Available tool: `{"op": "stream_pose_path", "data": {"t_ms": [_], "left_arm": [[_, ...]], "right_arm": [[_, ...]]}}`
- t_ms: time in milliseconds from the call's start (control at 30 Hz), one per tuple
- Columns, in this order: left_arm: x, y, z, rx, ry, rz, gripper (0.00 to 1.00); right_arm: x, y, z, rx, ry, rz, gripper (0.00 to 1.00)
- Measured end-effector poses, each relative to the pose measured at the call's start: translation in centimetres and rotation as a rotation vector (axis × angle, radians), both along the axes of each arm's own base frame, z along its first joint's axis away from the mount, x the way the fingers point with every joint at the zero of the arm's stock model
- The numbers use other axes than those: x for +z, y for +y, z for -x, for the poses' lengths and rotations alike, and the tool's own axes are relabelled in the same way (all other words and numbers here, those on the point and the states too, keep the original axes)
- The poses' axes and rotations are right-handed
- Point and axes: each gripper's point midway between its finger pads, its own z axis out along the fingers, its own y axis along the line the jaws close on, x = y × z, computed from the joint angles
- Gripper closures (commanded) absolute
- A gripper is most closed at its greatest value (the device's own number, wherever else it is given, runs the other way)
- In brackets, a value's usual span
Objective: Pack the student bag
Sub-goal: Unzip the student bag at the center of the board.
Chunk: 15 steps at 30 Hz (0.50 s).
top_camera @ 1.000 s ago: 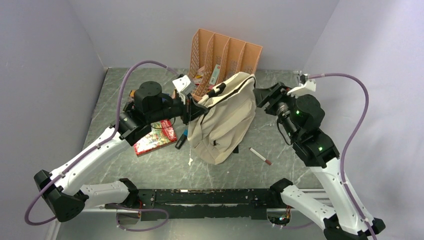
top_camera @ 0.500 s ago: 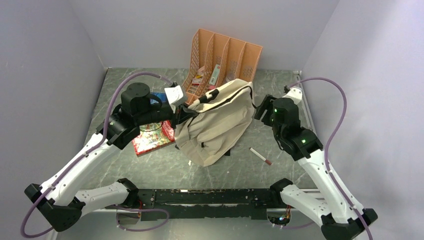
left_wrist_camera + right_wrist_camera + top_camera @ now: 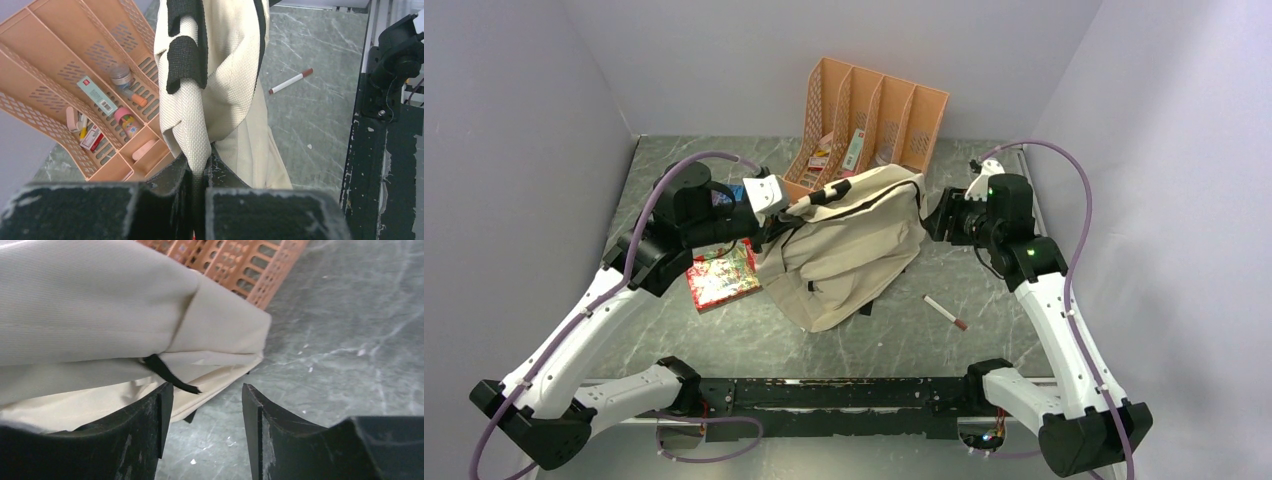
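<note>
The student bag (image 3: 849, 250) is a beige fabric backpack with black straps, slumped in the middle of the table. My left gripper (image 3: 769, 215) is at its upper left corner. In the left wrist view the left gripper (image 3: 200, 167) is shut on a fold of the student bag (image 3: 225, 75), which hangs away from the jaws. My right gripper (image 3: 929, 222) stands open just off the bag's right edge. The right wrist view shows the right gripper (image 3: 202, 395) with bare table between its fingers and the student bag (image 3: 90, 300) up to the left, a black tab dangling by the left finger.
An orange file organizer (image 3: 874, 110) holding small stationery stands behind the bag, also seen as the organizer (image 3: 60, 65). A red patterned book (image 3: 722, 280) lies left of the bag. A red-capped marker (image 3: 945, 312) lies right of it. The black base rail (image 3: 844, 392) runs along the near edge.
The left arm has pulled the bag leftward and it has sagged lower and flatter. The right gripper has dropped down beside the bag's right edge.
</note>
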Motion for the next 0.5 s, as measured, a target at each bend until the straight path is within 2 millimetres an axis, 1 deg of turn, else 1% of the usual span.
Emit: {"op": "stream_pose_path", "data": {"t_ms": [67, 167, 367, 500], "left_arm": [[-0.1, 0.0, 0.1, -0.01, -0.002, -0.004, 0.95], [-0.1, -0.1, 0.3, -0.026, -0.006, -0.005, 0.95], [-0.1, -0.3, 0.5, -0.045, -0.004, -0.003, 0.95], [-0.1, -0.3, 0.6, -0.053, -0.007, -0.003, 0.95]], "right_arm": [[0.1, 0.9, 0.4, 0.055, 0.003, -0.024, 0.47], [0.2, 1.6, 0.9, 0.11, 0.01, -0.044, 0.48], [0.6, 2.5, 1.7, 0.179, 0.017, -0.067, 0.52], [0.2, 2.6, 1.7, 0.191, 0.032, -0.067, 0.55]]}}
